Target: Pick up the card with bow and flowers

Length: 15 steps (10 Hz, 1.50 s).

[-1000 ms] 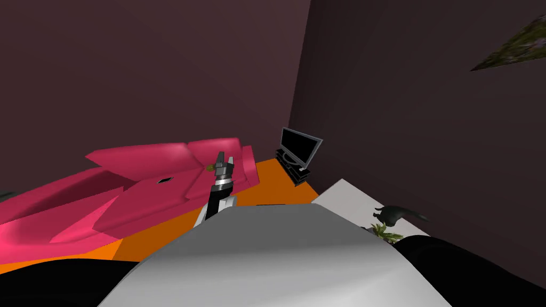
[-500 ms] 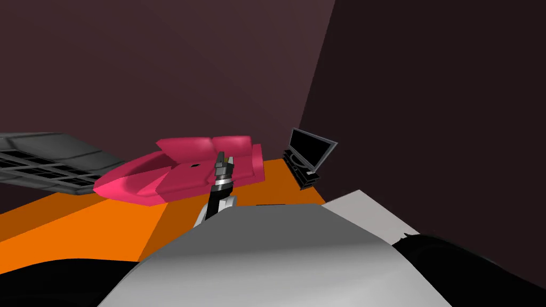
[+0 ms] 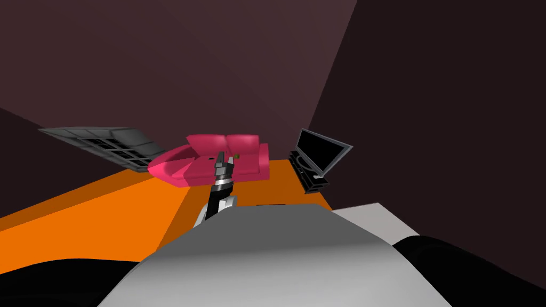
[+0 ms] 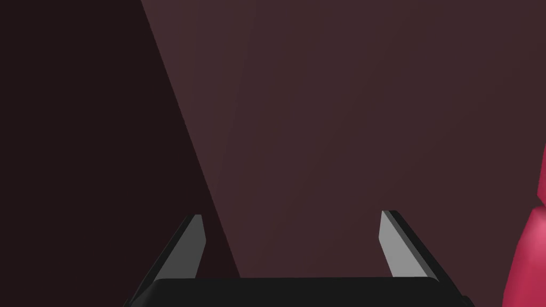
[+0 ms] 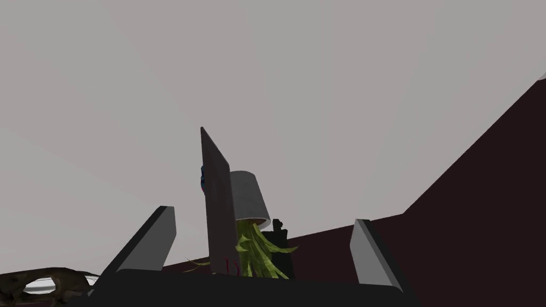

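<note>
The card [image 5: 216, 208] stands nearly edge-on, a thin dark slab with a trace of blue and pink at one edge. It rests on a flat pale grey surface [image 5: 320, 96], some way ahead of my right gripper [image 5: 264, 214]. That gripper is open and holds nothing. By sight the card falls between its fingers, nearer one finger [image 5: 154, 234], and touches neither. My left gripper [image 4: 290, 213] is open and empty too. In the head view the left gripper [image 3: 225, 158] is held out in front of my chest.
Just behind the card stand a grey pot [image 5: 248, 197] with a green plant [image 5: 258, 250] and a small black object [image 5: 280, 234]. A pink sofa [image 3: 213, 162], a grey shelf unit [image 3: 106, 141] and a TV [image 3: 320, 152] stand across the orange floor [image 3: 96, 208]. A white tabletop corner [image 3: 373, 218] lies at my right.
My view has swung and pulled back: the sofa looks smaller and farther, the shelf unit came into view, and the tabletop's plant and black figure left it. The left arm kept its pose.
</note>
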Motion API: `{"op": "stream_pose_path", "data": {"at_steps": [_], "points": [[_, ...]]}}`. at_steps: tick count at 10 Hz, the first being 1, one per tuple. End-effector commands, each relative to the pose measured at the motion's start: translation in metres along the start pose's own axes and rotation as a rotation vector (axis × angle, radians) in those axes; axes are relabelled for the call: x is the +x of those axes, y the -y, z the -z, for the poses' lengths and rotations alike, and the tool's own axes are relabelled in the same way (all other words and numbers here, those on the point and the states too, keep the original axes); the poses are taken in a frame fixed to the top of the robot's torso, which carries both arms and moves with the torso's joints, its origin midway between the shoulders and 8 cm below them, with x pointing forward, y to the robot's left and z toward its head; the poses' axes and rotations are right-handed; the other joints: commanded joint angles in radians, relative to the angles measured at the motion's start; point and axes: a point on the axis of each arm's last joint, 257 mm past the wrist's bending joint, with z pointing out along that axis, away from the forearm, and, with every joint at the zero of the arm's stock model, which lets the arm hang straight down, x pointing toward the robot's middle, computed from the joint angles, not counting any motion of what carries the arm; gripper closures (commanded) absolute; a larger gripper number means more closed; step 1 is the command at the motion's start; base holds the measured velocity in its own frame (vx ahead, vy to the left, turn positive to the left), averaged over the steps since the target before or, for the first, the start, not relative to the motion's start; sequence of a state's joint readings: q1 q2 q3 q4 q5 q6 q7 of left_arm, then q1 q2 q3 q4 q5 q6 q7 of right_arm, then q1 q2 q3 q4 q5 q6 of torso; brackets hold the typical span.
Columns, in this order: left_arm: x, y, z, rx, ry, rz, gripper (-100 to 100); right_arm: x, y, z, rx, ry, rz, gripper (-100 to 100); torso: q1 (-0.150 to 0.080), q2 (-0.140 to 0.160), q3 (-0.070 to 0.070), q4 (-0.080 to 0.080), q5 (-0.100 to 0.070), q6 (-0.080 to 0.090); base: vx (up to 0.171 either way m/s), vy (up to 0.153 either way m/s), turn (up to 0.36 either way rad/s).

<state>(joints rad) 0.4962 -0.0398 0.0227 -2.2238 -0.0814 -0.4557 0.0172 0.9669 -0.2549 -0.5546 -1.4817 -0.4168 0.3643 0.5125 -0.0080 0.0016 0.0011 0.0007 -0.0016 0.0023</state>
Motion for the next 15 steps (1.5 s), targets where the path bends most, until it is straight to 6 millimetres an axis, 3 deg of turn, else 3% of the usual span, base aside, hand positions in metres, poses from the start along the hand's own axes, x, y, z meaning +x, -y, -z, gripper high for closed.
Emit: {"op": "stream_pose_path", "data": {"at_steps": [1,2,3,5,6,9,11,12,13,14,15], "points": [[0.000,0.000,0.000,0.000,0.000,0.000,0,0.000,0.027,0.001,0.063,-0.011,-0.021,-100,0.000,0.000,0.000,0.000,0.000,0.000,-0.090,-0.005,0.360],[0.000,0.000,0.000,0.000,0.000,0.000,0,0.001,0.047,0.002,0.113,-0.020,-0.039,-100,0.000,0.001,0.001,0.000,0.000,0.000,-0.116,-0.012,0.300],[0.000,0.000,0.000,0.000,0.000,0.000,0,0.001,0.047,0.002,0.113,-0.020,-0.039,-100,-0.001,0.003,0.002,0.001,0.000,0.000,-0.101,-0.012,0.259],[0.000,0.000,0.000,0.000,0.000,0.000,0,0.003,0.083,0.005,0.200,-0.036,-0.075,-100,-0.001,0.002,0.001,0.001,0.000,0.000,-0.110,0.008,0.423],[0.000,0.000,0.000,0.000,0.000,0.000,0,0.003,0.083,0.005,0.200,-0.036,-0.075,-100,0.000,0.003,0.002,0.001,0.000,0.000,-0.089,0.002,0.162],[0.000,0.000,0.000,0.000,0.000,0.000,0,0.008,0.120,0.012,0.295,-0.055,-0.120,-100,-0.001,0.001,0.001,0.000,0.000,0.000,-0.079,0.001,0.250],[0.000,0.000,0.000,0.000,0.000,0.000,0,0.011,0.139,0.016,0.343,-0.065,-0.145,-100,-0.001,0.000,0.000,0.000,0.000,0.001,-0.069,0.002,0.246],[0.000,0.000,0.000,0.000,0.000,0.000,0,0.011,0.129,0.014,0.324,-0.061,-0.135,-100,-0.001,0.000,0.000,0.000,0.000,0.001,-0.030,-0.001,0.038],[0.000,0.000,0.000,0.000,0.000,0.000,0,0.011,0.130,0.014,0.329,-0.063,-0.138,0,-0.002,-0.002,-0.001,0.000,0.000,0.001,-0.006,0.000,-0.008],[0.000,0.000,0.000,0.000,0.000,0.000,0,0.009,0.131,0.009,0.338,-0.057,-0.154,-100,-0.002,-0.004,-0.002,-0.001,0.000,0.001,-0.057,0.020,0.157],[0.000,0.000,0.000,0.000,0.000,0.000,0,0.008,0.131,0.007,0.343,-0.055,-0.162,-100,-0.001,-0.002,-0.001,0.000,0.000,0.001,-0.092,0.033,0.143]]}}
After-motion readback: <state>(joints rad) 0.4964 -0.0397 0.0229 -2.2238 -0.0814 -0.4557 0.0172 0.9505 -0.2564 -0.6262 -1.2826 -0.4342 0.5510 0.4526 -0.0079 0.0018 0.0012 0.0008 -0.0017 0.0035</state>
